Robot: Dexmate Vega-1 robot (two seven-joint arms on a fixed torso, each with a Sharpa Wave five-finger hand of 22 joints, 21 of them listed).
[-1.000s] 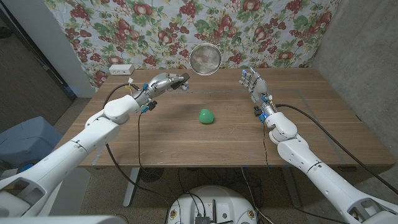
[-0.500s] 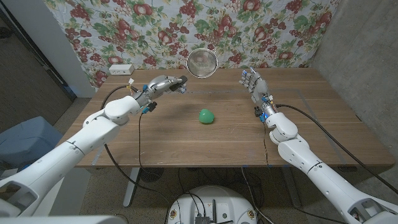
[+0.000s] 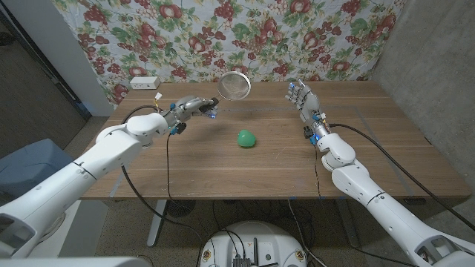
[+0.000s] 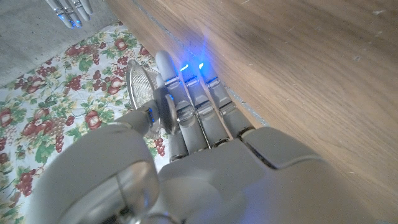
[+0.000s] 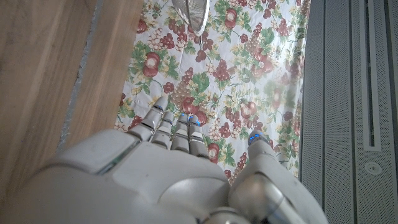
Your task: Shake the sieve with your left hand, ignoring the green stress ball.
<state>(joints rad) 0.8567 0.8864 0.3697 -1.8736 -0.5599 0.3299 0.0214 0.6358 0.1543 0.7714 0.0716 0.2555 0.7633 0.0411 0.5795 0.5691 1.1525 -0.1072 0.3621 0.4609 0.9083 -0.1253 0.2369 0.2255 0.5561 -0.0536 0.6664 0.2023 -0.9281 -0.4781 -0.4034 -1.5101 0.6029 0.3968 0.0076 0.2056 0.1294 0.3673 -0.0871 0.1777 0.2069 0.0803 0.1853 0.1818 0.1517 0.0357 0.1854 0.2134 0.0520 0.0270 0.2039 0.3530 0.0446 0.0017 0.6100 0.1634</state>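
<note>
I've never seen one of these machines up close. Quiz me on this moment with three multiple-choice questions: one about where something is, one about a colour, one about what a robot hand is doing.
1. Where is the stress ball?
A. On the table, near its middle
B. Inside the sieve
C. In the right robot hand

2. What colour is the stress ball?
A. Red
B. Green
C. Yellow

3. What is the left robot hand doing?
A. Resting empty on the table
B. Pressing on the ball
C. Holding the sieve up off the table

Answers:
1. A, it lies alone on the wooden table between the two arms.
2. B, it is plainly bright green against the brown wood.
3. C, its fingers grip the handle and the mesh bowl hangs in the air before the flowered cloth, while the right robot hand holds nothing.
</note>
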